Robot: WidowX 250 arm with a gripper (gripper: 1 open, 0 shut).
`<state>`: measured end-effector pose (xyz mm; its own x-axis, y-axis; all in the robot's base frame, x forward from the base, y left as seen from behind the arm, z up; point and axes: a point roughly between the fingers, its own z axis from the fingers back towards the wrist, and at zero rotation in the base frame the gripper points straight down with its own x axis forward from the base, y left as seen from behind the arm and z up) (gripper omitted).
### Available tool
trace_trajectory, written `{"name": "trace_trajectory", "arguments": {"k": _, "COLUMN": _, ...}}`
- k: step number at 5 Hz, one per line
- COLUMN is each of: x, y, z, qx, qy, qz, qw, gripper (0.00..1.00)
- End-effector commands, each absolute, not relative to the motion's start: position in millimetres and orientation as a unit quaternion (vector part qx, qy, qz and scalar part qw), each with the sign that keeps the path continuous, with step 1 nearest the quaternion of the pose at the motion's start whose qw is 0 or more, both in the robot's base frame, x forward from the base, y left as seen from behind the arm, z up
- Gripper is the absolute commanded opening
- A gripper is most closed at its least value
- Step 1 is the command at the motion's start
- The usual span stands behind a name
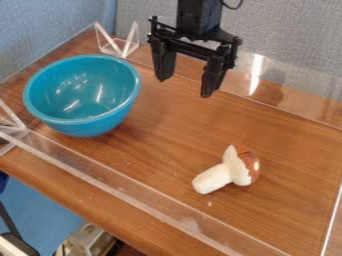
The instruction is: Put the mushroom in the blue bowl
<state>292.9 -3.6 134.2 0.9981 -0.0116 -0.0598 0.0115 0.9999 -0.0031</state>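
Observation:
The mushroom (230, 172) lies on its side on the wooden table, toward the front right, cream stem pointing front-left and reddish-brown cap to the right. The blue bowl (83, 94) stands upright at the left, with nothing visible inside. My gripper (187, 80) hangs above the back middle of the table, pointing down, open, with nothing between its black fingers (163, 64). It is behind and left of the mushroom and to the right of the bowl, touching neither.
Clear acrylic walls (134, 200) fence the wooden table (147, 150) along its front, left and back edges. A grey backdrop (54, 30) stands behind.

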Motion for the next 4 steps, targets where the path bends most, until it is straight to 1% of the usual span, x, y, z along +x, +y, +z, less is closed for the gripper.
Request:
{"name": "trace_trajectory", "arguments": {"k": 1, "x": 289.7, "y": -12.9, "z": 119.8, "qx": 0.000, "qy": 0.029, "qz": -0.019, "qw": 0.999, "gripper": 1.00}}
{"name": "trace_trajectory", "arguments": {"k": 2, "x": 286.0, "y": -25.1, "z": 95.5, "qx": 0.000, "qy": 0.034, "qz": -0.051, "qw": 0.998, "gripper": 1.00}}
{"name": "trace_trajectory", "arguments": {"k": 3, "x": 280.0, "y": -40.5, "z": 71.1, "qx": 0.004, "qy": 0.038, "qz": -0.121, "qw": 0.992, "gripper": 1.00}}
{"name": "trace_trajectory", "arguments": {"k": 4, "x": 279.4, "y": -58.6, "z": 57.9, "qx": 0.009, "qy": 0.042, "qz": -0.223, "qw": 0.974, "gripper": 1.00}}
